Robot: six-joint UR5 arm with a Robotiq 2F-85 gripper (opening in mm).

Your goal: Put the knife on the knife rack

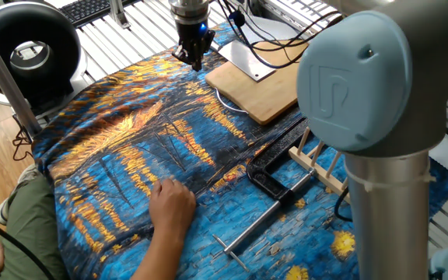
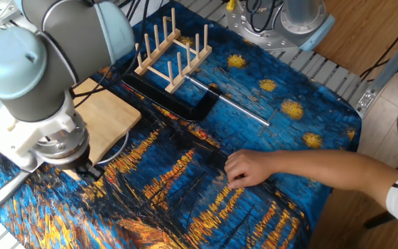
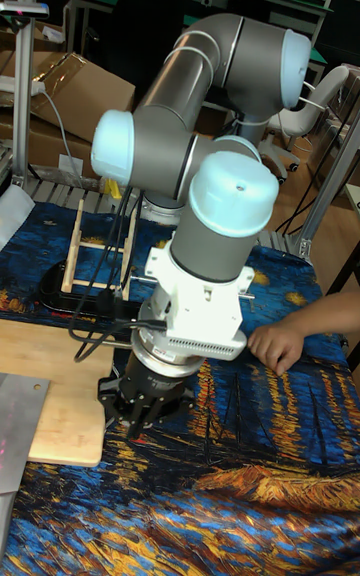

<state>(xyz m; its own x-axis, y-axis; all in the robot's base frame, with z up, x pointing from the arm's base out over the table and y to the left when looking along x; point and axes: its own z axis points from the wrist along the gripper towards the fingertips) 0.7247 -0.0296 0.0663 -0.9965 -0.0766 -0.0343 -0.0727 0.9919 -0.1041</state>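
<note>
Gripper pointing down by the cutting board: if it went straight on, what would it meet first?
Most likely the painted tablecloth just off the corner of the cutting board. The gripper points straight down with nothing beneath it; depth is unclear, so it might clip the board's edge.

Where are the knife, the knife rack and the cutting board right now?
knife (image 1: pixel 246 56): one fixed view, on the flat blade.
knife rack (image 2: pixel 173 54): the other fixed view, on a base rail among the pegs.
cutting board (image 1: pixel 259 87): one fixed view, on its bare wooden top.

We see even, bright light on the cloth (image 1: pixel 131 148) with soft shadows; the arm (image 1: pixel 372 101) looms blurred up close; the tall view's background is dim.
</note>
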